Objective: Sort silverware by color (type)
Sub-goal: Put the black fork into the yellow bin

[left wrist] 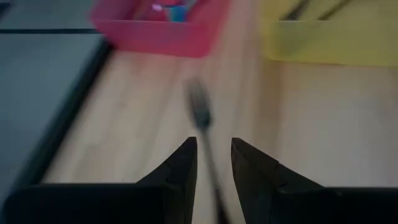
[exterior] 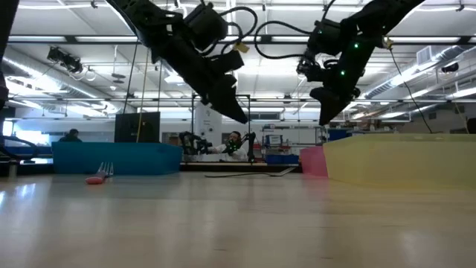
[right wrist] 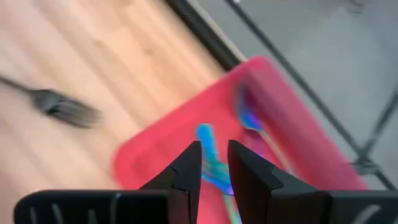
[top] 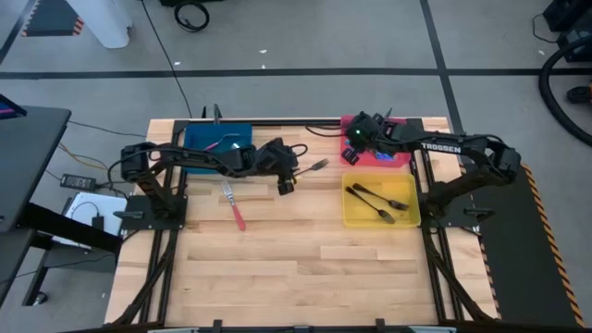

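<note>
A dark grey fork (top: 314, 166) lies flat on the wood between the arms; it also shows in the low view (exterior: 249, 173) and the left wrist view (left wrist: 200, 109). My left gripper (top: 286, 182) hovers above its handle end, fingers (left wrist: 186, 162) slightly open and clear of the table (exterior: 236, 113). A red-handled fork (top: 234, 205) lies on the wood nearer the left arm. My right gripper (top: 354, 141) hangs slightly open over the pink tray (right wrist: 168, 137), where blue iridescent forks (right wrist: 208, 146) lie. Two dark forks (top: 377, 202) rest in the yellow tray (top: 356, 217).
A blue tray (top: 199, 134) at the far left holds a red-handled piece (top: 225, 143). The pink tray (top: 393, 159) sits at the far right, with the yellow tray just in front of it. Bare wood covers the near half of the table (top: 305, 268).
</note>
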You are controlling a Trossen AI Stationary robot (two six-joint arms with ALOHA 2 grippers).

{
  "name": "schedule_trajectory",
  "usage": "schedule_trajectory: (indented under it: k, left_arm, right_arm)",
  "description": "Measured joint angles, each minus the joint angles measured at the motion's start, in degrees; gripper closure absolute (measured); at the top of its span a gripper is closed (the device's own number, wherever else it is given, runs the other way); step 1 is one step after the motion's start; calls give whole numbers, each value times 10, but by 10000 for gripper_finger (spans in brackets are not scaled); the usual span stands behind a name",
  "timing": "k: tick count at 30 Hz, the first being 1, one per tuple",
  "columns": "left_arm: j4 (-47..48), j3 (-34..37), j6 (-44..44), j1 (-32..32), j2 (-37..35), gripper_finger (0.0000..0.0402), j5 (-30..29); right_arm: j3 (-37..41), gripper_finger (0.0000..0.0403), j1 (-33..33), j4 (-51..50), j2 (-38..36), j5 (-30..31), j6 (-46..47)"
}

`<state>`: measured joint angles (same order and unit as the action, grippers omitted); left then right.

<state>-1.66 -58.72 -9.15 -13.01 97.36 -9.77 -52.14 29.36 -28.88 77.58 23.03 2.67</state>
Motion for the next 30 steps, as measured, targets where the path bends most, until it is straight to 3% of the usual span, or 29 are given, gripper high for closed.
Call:
schedule_trajectory:
  k: [4,13,18,24,30]
  left_arm:
    - [-30,0,0,-6,25,303,22]
    - [-53,0,51,-24,58,303,23]
    - [-48,-2,72,-30,58,303,78]
    - [52,-30,46,-28,55,303,86]
    - [202,-88,-2,-36,32,303,76]
  right_arm:
    - [0,316,-14,-1,0,-34,8]
    - [0,316,-31,3,0,-35,16]
    - [0,316,-41,-20,0,-54,74]
    - [13,316,-69,-1,0,-82,120]
    - [47,316,-94,203,10,-186,38]
